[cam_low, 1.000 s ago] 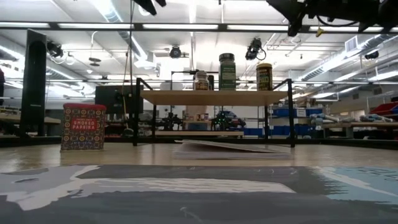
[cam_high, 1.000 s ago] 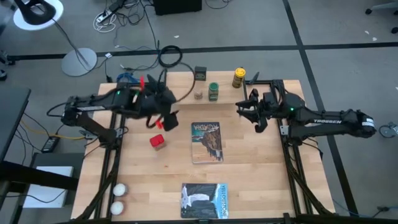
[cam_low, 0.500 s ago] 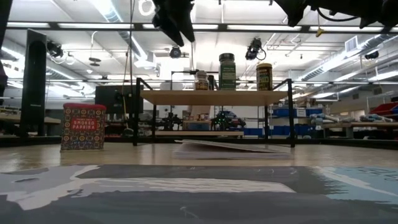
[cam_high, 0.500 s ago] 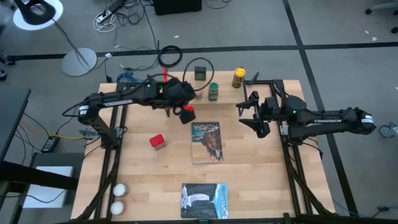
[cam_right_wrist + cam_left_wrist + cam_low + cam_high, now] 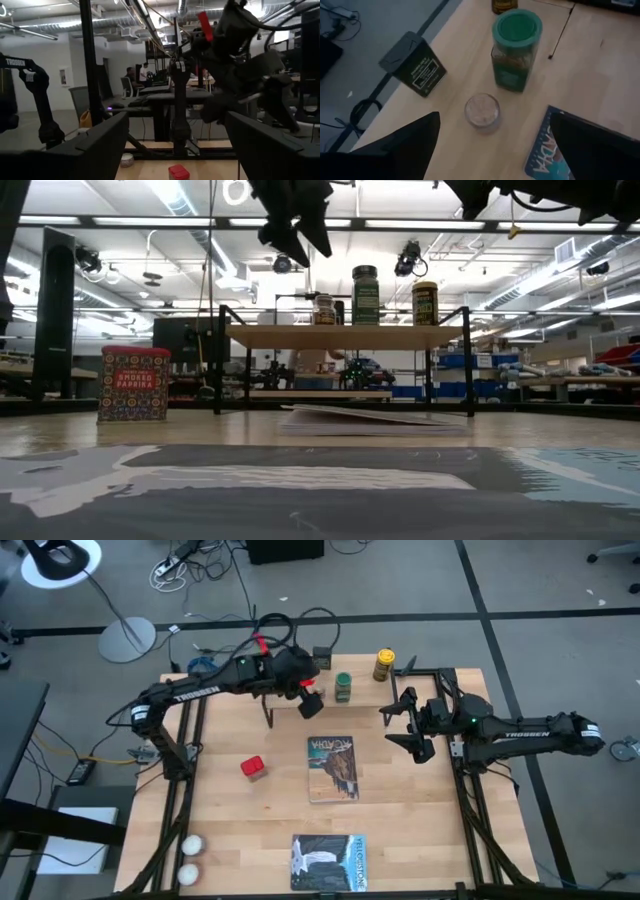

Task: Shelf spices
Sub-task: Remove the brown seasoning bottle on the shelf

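The tiny pale jar (image 5: 482,110) stands apart from the dark square tin (image 5: 413,63) and the green-lidded jar (image 5: 515,50), with bare wood around it; a picture book's corner (image 5: 547,150) lies near

The red tin (image 5: 133,385) reads "SMOKED PAPRIKA" on its front in the low view. White lettering "TROSSEN" runs along the right arm (image 5: 524,734), and the same word shows on the left arm (image 5: 190,691), though smaller and harder to make out. In the right wrist view "TROSSEN" shows again on a dark arm (image 5: 20,63) at the far side. The upper book (image 5: 331,767) carries a title seen upside down, seemingly "ACADIA". The dark tin (image 5: 413,64) has a white label, too small to read.
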`<state>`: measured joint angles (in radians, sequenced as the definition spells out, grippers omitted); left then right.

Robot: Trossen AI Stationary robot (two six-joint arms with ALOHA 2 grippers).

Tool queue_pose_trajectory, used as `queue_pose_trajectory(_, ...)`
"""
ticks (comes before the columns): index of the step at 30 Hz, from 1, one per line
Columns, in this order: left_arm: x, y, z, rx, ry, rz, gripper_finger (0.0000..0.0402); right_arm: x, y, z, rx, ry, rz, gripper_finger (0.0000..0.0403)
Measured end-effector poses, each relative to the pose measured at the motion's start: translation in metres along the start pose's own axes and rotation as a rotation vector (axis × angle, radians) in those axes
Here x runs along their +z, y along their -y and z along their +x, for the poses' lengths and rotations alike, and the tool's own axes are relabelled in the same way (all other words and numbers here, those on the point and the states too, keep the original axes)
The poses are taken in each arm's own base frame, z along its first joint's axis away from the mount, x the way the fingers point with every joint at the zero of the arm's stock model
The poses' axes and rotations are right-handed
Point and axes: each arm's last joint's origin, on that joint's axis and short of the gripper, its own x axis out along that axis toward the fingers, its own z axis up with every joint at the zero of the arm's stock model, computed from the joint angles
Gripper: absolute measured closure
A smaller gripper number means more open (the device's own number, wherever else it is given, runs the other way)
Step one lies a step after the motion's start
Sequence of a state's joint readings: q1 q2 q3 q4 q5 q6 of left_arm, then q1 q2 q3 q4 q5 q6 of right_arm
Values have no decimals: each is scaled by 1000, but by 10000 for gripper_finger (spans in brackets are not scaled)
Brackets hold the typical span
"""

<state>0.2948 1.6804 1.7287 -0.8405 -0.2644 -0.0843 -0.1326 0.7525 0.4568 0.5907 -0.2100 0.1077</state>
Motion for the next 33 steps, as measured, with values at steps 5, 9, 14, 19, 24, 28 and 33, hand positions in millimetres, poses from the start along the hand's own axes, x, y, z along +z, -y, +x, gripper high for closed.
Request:
queue_pose_trajectory(5,-1,0,15,4,-28,16,18,1,0,0,0,10,-10,68)
queue_pose_trajectory(9,-1,2,27,10,-37,27,18,1,0,0,1,16,-12,69)
queue_pose_trajectory(14,-5,-1,47,36,-83,26,18,2,0,0,1,20,-12,70)
queue_pose_trajectory(19,-5,-6,53,47,-86,15,18,2,0,0,1,21,-12,69)
queue_pose_trajectory(24,-6,-12,59,22,-100,-13,18,2,0,0,1,24,-13,71)
queue_pose_trajectory(28,-8,-12,66,1,-116,-28,19,3,0,0,2,27,-14,71)
queue_pose_trajectory(33,-8,-12,69,-26,-118,-37,22,3,0,0,2,28,-14,69)
